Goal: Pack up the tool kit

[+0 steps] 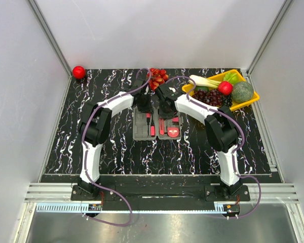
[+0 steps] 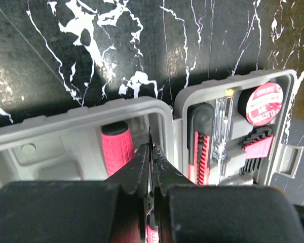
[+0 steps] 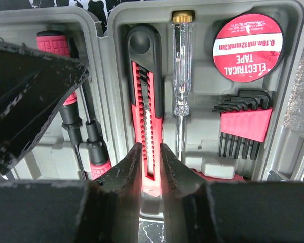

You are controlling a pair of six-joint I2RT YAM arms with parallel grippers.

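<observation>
**Knife lay lengthwise in the right gripper's slit**

The tool kit lay open and flat at the middle of the table, at 12 o'clock from the two arm bases, with both wrists over it. The yellow tray sat well apart at 2 o'clock.

In the right wrist view the knife sat in its moulded slot in the right half of the case, its long axis running 12 to 6. The right gripper stood astride the 6 o'clock end, one finger at 9 and the other at 3, with a narrow slit between them along the handle. Whether the pads actually pinched it could not be told.

The left gripper was clenched, tips together with nothing seen between them. It hung over the other half, near the inner wall by the hinge, with the screwdriver just at its 9 o'clock.

By that layout the right arm was the nearer one to the knife, and any press or lift would probably have to follow that 12-to-6 line.
</observation>
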